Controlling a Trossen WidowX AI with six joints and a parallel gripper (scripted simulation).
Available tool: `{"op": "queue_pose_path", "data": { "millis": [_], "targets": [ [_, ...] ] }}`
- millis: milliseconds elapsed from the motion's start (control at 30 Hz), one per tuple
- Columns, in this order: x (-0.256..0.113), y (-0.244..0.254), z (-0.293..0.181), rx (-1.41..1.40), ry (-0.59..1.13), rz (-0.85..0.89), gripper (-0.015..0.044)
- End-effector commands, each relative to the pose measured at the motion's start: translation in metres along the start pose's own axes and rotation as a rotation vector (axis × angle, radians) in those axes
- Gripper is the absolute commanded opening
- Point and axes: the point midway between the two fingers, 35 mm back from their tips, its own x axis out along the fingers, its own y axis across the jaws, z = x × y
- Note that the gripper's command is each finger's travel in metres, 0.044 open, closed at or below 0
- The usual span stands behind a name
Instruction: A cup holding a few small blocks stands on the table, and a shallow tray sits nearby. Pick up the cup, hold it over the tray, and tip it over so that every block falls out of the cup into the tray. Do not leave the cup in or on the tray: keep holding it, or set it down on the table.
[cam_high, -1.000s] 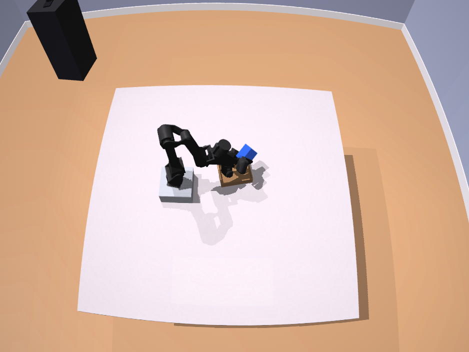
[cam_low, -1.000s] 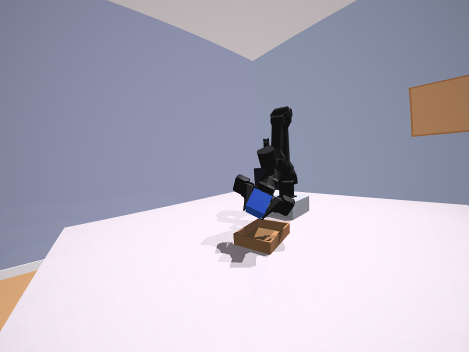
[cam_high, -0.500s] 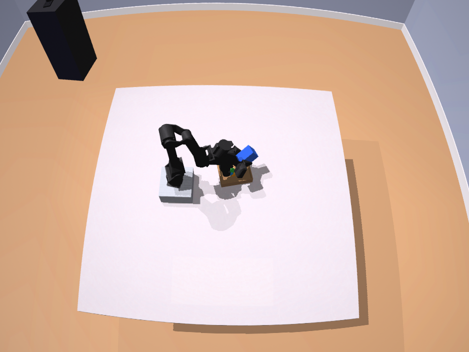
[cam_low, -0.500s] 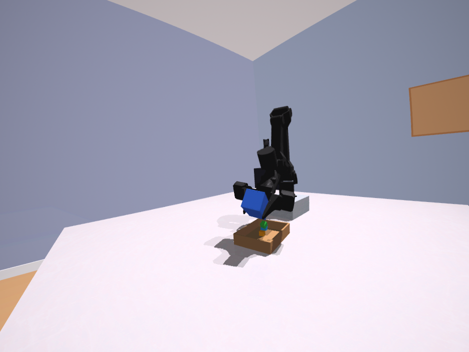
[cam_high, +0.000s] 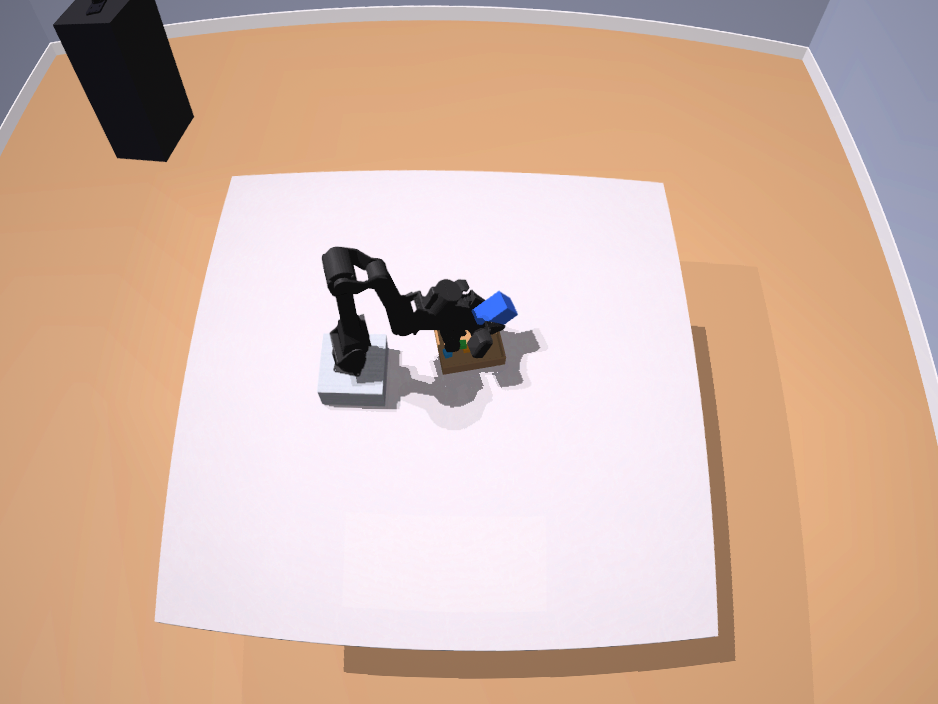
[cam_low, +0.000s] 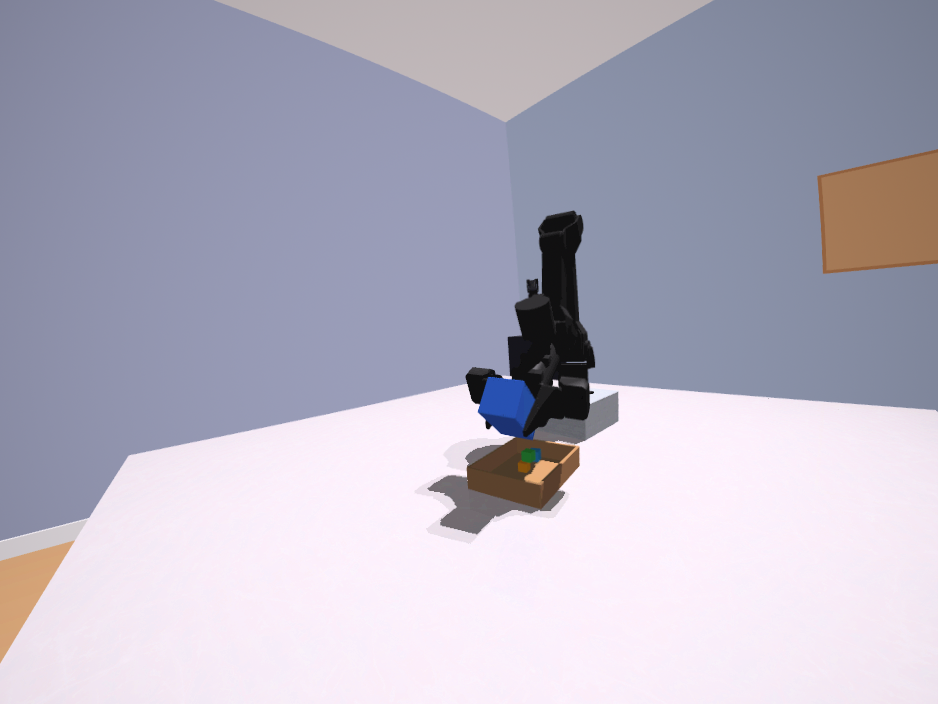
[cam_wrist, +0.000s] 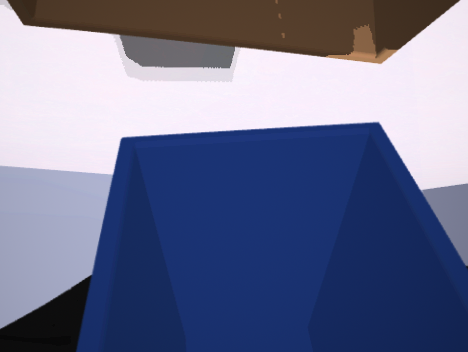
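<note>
- Three blocks in the tray: green, orange, blue. Exterior view has them bunched, green next to blue, orange just beside them on the near side.
- Gripper: part open, clamped on the cup, fingers on opposite sides of it. Grip partly hidden from above.
- Cup: blue, square-sided, up in the air, well tilted, closed end toward the exterior camera. Apart from the tray, above its far side in the exterior view.
- Wrist cam looks into the cup: dark blue inner walls in shot, deeper part cut off by the frame edge. Tray wall sits across the top of that view.
- Tray is brown, shallow, flat on the table. Interior partly shaded, one lit patch near the blocks. Arm covers some of it from above.
- Arm: black, bent, reaching out from a pale grey base block. Tray stands apart from that block.
</note>
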Motion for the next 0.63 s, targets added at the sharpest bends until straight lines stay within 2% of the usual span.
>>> {"op": "queue_pose_path", "data": {
  "millis": [0,600],
  "targets": [
    [0.0006,0.0005,0.0044,0.005,0.007,0.007,0.0000],
    [-0.0024,0.0004,0.0039,0.005,0.116,0.019,0.0000]
  ]
}}
